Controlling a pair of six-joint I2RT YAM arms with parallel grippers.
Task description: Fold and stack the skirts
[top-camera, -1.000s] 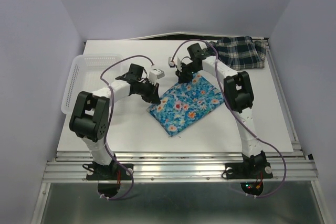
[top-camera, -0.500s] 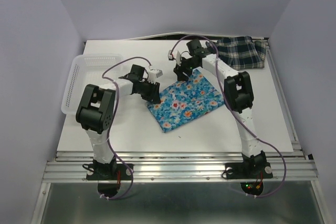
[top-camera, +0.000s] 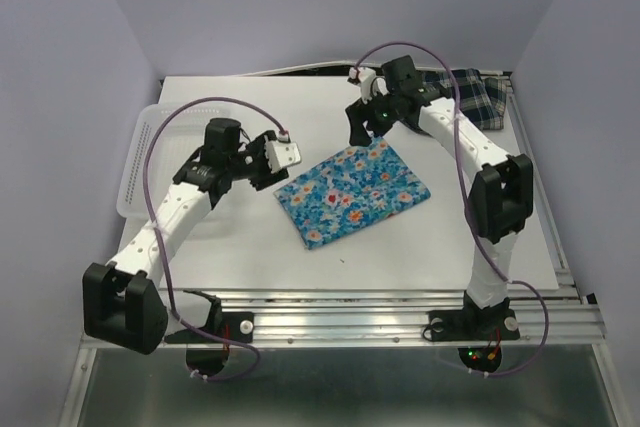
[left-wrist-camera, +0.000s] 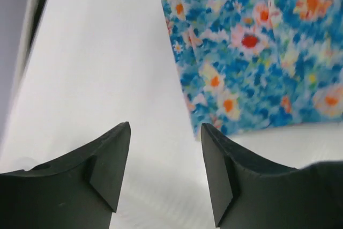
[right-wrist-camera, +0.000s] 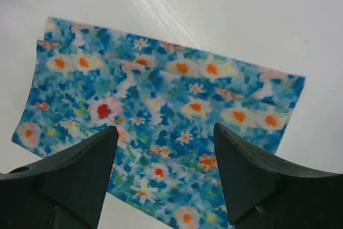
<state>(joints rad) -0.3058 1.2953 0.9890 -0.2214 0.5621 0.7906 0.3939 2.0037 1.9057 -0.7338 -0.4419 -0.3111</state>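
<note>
White table (top-camera: 400,247) bears floral skirt (top-camera: 350,192) diagonally, near-left to far-right; left fingers (left-wrist-camera: 110,164), right fingers (right-wrist-camera: 75,170) open, empty

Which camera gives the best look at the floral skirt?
Top external: the whole folded floral skirt is in frame there. The right wrist view shows most of the skirt and shows it larger, but its near right corner is out of sight. The left wrist view catches only one corner.
</note>
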